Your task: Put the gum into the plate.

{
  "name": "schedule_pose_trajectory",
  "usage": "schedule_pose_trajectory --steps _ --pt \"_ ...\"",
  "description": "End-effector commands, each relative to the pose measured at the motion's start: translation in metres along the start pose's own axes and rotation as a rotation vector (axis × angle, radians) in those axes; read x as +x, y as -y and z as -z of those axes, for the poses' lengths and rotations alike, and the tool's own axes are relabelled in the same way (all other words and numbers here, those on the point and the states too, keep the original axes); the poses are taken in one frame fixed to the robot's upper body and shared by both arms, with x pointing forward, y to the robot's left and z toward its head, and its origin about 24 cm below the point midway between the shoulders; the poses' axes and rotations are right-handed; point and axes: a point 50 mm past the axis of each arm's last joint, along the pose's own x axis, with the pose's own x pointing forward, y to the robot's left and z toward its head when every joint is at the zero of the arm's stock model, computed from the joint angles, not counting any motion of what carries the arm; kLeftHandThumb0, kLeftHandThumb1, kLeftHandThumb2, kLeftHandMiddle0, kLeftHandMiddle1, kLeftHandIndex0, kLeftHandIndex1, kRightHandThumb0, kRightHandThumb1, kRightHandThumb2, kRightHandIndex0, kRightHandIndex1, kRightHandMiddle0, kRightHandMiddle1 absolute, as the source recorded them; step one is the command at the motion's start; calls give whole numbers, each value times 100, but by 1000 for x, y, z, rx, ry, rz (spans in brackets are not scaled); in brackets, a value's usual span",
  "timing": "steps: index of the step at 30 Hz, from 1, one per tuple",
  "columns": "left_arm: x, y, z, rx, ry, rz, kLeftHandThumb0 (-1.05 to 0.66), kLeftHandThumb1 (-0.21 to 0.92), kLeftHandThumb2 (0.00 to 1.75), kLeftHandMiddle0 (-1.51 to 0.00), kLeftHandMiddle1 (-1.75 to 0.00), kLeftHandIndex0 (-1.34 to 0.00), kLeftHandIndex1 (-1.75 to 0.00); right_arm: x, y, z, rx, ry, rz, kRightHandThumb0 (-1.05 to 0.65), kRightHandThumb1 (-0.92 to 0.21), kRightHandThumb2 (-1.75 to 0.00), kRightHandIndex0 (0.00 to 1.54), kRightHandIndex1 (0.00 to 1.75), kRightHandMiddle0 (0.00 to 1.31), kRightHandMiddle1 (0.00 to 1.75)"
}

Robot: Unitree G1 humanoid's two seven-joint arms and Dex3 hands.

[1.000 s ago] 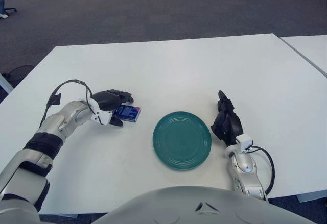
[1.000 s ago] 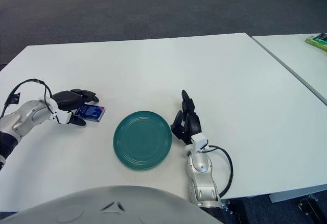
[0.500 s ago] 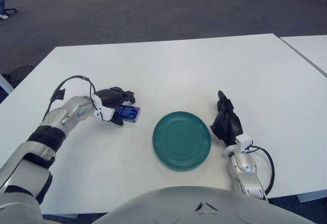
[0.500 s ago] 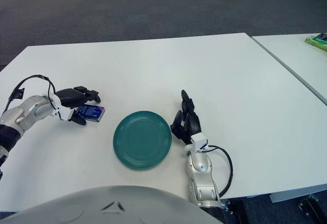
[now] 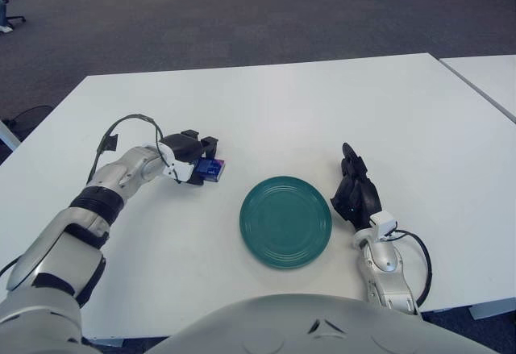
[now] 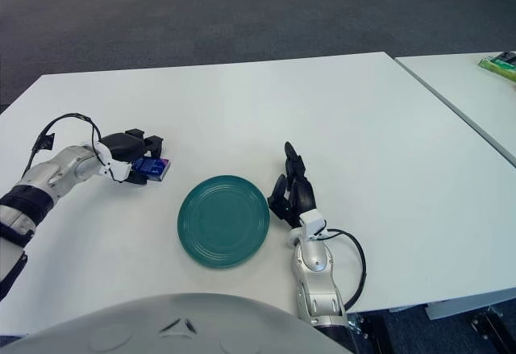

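Work on the gum task stands at the pickup stage, judging by how things lie on the white table (image 5: 322, 104). Nearest the camera, the right robot hand (image 5: 355, 197) rests idle on the table just right of the round teal ribbed plate (image 5: 285, 222), its dark fingers relaxed and holding nothing. The plate itself sits bare at the near centre, with no gum in it yet. Farther back and to the left, the left robot hand (image 5: 192, 160) has its black fingers closed around the small blue rectangular pack of gum (image 5: 211, 168), which appears pinched between them, low over the table; whether it has lifted clear cannot be told. The pack lies left of the plate, apart from its rim. Still to come, by this reading: carrying the gum rightward over the plate and releasing it there.
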Motion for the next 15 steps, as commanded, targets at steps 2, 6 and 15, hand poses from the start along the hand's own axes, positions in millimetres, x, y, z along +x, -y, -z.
schedule_pose_trajectory --steps 2,6,15 --pt "-8 47 -12 6 -12 46 -48 29 133 -88 -174 -62 -174 -20 5 38 20 -213 32 -71 -92 -105 4 1 0 14" --pt "-11 48 -15 0 -14 -27 -49 25 140 -95 -175 -66 -175 -19 6 38 44 -210 42 -73 -92 -104 5 1 0 16" --pt "-12 50 -18 -8 1 -85 -50 22 143 -102 -175 -68 -175 -18 7 38 93 -199 85 -72 -92 -102 9 2 0 22"
